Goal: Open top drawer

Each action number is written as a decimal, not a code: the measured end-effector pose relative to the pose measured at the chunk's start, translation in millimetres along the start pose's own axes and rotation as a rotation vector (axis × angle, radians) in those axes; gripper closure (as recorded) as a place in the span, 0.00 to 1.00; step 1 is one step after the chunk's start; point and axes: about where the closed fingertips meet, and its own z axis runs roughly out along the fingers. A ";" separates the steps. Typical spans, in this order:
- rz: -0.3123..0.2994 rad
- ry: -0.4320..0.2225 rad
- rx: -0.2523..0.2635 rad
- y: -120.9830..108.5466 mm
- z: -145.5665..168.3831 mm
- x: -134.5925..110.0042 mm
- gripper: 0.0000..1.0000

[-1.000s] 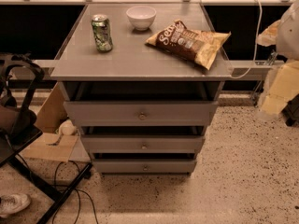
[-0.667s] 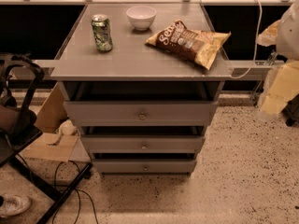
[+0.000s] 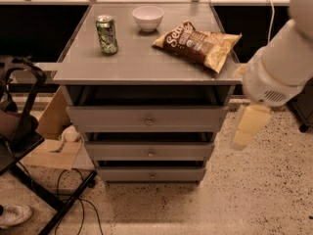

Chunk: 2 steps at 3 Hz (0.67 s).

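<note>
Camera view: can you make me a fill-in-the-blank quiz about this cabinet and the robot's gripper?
The gripper hangs at the picture's ____ side, beside the cabinet.
The top drawer has one round ____ at its centre.
On the cabinet stand a can, a chip bag and a white ____.
Missing: right; knob; bowl.

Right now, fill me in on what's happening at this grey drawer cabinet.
The robot's gripper hangs off to the picture's right of the wide grey top drawer, roughly level with it and touching nothing. The drawer's small round metal knob is not yet gripped, and a dark gap shows above the drawer front. On the grey tabletop sit a green drinks can, a small white bowl and a brown chip bag.
</note>
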 end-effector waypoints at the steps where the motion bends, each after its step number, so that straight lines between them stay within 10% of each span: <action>1: -0.048 -0.047 0.002 -5.3 88.4 -24.8 0.00; 2: -0.081 -0.063 0.021 -18.2 131.7 -41.5 0.00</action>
